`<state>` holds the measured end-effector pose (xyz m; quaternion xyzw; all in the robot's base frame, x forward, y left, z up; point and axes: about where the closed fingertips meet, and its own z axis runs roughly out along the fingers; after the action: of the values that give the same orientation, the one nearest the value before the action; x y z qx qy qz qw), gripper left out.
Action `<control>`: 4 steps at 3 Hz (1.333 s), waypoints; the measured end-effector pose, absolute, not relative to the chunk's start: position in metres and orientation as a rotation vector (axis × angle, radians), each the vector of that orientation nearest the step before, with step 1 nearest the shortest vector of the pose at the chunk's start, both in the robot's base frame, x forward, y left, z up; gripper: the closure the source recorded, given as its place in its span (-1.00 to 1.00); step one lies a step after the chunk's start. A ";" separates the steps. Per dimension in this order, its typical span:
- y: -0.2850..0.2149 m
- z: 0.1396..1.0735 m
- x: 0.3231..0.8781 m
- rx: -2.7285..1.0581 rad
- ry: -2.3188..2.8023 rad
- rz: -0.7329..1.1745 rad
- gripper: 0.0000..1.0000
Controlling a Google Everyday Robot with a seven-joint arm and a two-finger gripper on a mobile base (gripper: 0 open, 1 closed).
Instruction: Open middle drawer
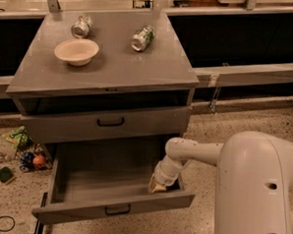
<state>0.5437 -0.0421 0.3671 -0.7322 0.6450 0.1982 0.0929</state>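
The middle drawer point(90, 212) is a grey metal drawer with a small black bar handle point(117, 209). It stands pulled far out of the grey cabinet point(114, 68), and its inside looks empty. My gripper point(157, 186) is down inside this drawer at its right end, just behind the front panel. My white arm point(198, 153) reaches in from the right. The drawer above point(146, 121), with its own black handle point(111, 122), is shut. Whatever lies under the open drawer is hidden.
On the cabinet top stand a cream bowl point(76, 50) and two cans lying on their sides point(81, 26) point(142, 37). Litter and small objects point(24, 154) lie on the floor left of the cabinet. A dark counter runs behind.
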 end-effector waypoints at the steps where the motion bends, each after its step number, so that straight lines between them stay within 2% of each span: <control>1: -0.046 0.364 0.509 -2.183 1.957 0.677 1.00; 3: -0.046 0.397 0.522 -2.123 1.899 0.575 1.00; 4: -0.063 0.451 0.541 -1.989 1.846 0.429 1.00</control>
<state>0.5407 -0.0630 0.4508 -0.7100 0.6588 0.1532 0.1958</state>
